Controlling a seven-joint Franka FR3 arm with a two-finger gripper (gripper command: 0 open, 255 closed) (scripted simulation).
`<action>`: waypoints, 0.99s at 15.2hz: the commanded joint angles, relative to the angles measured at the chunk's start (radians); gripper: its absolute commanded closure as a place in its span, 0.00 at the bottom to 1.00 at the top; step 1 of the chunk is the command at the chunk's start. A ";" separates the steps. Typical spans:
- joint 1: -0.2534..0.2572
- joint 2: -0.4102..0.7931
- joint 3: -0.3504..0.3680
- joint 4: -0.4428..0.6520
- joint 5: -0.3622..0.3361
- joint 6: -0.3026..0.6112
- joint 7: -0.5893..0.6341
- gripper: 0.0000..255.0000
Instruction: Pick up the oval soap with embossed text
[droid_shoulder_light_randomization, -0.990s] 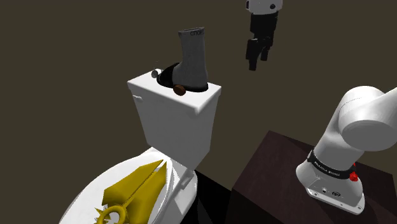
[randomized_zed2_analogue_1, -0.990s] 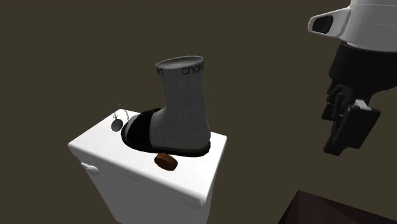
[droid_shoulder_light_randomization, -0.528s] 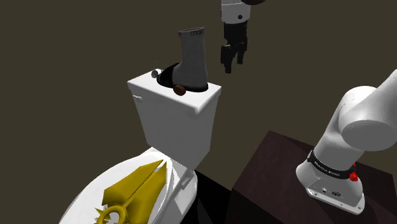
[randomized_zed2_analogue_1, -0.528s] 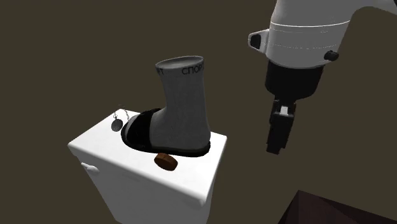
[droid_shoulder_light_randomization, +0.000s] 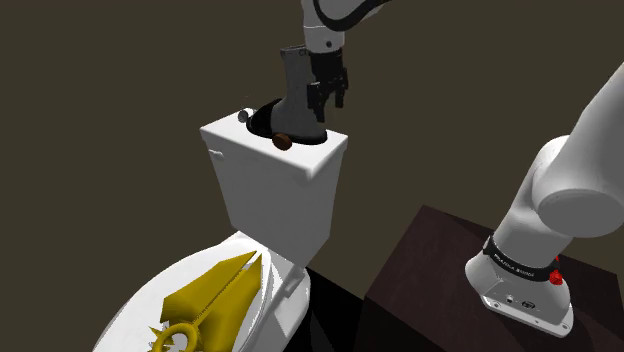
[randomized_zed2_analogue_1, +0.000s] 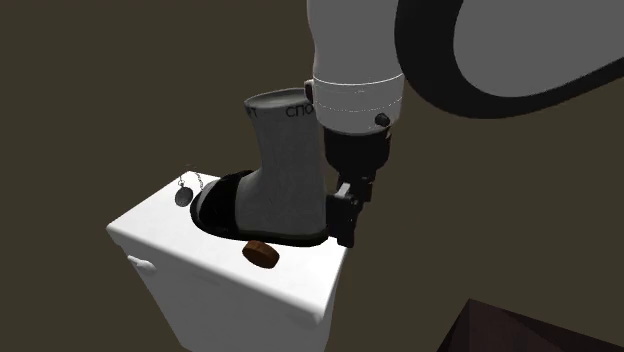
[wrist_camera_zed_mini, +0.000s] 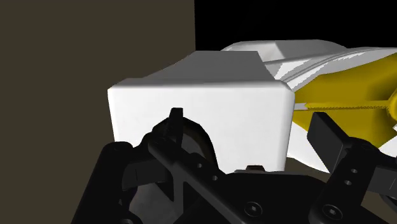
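Wrist view is showing the gripper (wrist_camera_zed_mini: 248, 122) with its fingers standing apart and nothing between them, facing the white tank (wrist_camera_zed_mini: 197, 105). In the second exterior view the gripper (randomized_zed2_analogue_1: 345, 215) is hanging low over the tank (randomized_zed2_analogue_1: 225, 290) lid, at the lid's end on that view's right. I can't tell whether it's touching anything there.

Soap (randomized_zed2_analogue_1: 261, 254) is lying flat on the tank lid, just in front of the slide and off-centre toward the gripper's end. It's reading as a small brown oval, and the shoulder view is showing it in the same place.

Grey sock (randomized_zed2_analogue_1: 285, 165) in a black slide (randomized_zed2_analogue_1: 215, 207) is taking up the lid's middle and back, standing upright.

Risks, as I'm judging them:
- The gripper is working very close to the sock, so any sideways move along the lid is likely going to shove or tip it.
- The soap is sitting a little in from the lid's front lip, so a glancing finger could push it toward the edge.
- The soap is low and thin, so coming down too far means the fingertips are hitting the lid before they close.
- Closing across the long way risks the soap squirting out.

Orientation: the long axis seems to be running roughly along the tank's front edge. The broad face is pointing up. Embossed text isn't resolving, so I'm not calling which end leads.
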 joint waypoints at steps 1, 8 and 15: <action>0.004 0.082 0.006 0.071 -0.009 0.010 0.004 0.00; 0.025 0.370 0.018 0.369 -0.044 -0.005 0.010 0.00; 0.041 0.533 0.021 0.531 -0.065 -0.005 0.012 0.00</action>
